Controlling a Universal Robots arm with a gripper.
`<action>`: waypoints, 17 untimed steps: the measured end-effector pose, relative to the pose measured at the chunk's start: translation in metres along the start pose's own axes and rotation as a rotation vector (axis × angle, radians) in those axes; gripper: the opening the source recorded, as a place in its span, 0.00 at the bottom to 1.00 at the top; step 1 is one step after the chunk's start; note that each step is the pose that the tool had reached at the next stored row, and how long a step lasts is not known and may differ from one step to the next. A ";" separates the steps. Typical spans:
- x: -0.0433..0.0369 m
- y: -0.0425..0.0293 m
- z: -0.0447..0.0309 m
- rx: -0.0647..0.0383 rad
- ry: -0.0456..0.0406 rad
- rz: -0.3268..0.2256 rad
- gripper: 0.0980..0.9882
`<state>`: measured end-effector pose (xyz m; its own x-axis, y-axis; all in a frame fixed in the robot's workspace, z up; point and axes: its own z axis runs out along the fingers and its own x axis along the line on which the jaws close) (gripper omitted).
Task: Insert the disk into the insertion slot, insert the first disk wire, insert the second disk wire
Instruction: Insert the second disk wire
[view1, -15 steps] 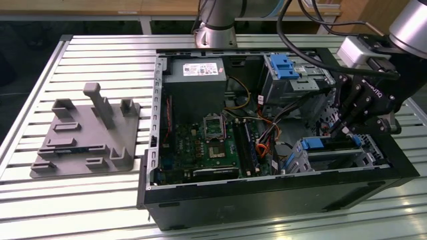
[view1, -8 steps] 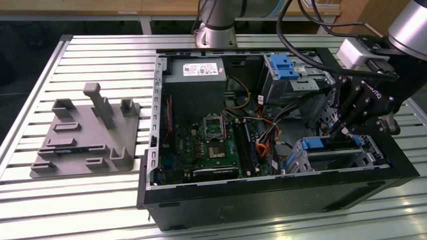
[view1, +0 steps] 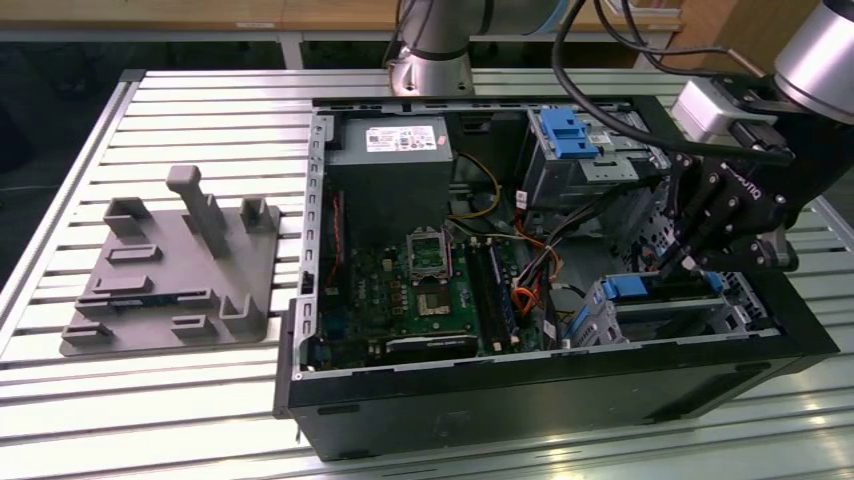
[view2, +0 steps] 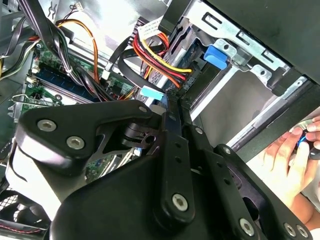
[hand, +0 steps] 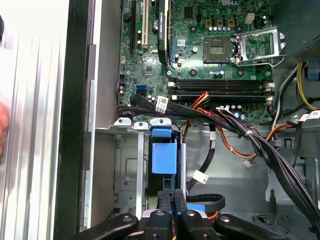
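The disk (view1: 625, 290), framed in blue, sits inside the insertion slot (view1: 674, 318), the low silver cage at the case's near corner on the exterior view's right. In the first wrist view its blue caddy (hand: 164, 157) lies between the cage walls (hand: 127, 165). My gripper (view1: 671, 272) hangs just above the disk, and in both wrist views (view2: 173, 100) (hand: 172, 196) its jaws are pressed together. A light blue wire connector (view2: 151, 93) lies right at the fingertips on a black cable (hand: 207, 199). I cannot tell whether the fingers pinch it.
The open computer case (view1: 534, 385) stands on a slatted metal table (view1: 160, 400). A taller cage with a blue latch (view1: 574, 135) stands behind. Bundled wires (hand: 235, 130) cross the case floor. A grey fixture (view1: 174, 270) lies on the exterior view's left. A person's hands (view2: 295, 150) are outside the case.
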<state>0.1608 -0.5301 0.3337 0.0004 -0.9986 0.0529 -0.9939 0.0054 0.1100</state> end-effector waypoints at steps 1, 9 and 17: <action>0.0000 0.0000 0.0002 0.000 0.0000 0.000 0.05; 0.0001 -0.0006 0.0010 0.000 0.0000 0.000 0.05; 0.0002 -0.0009 0.0032 0.000 -0.0001 0.000 0.05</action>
<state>0.1613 -0.5304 0.3305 0.0005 -0.9986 0.0528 -0.9939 0.0053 0.1100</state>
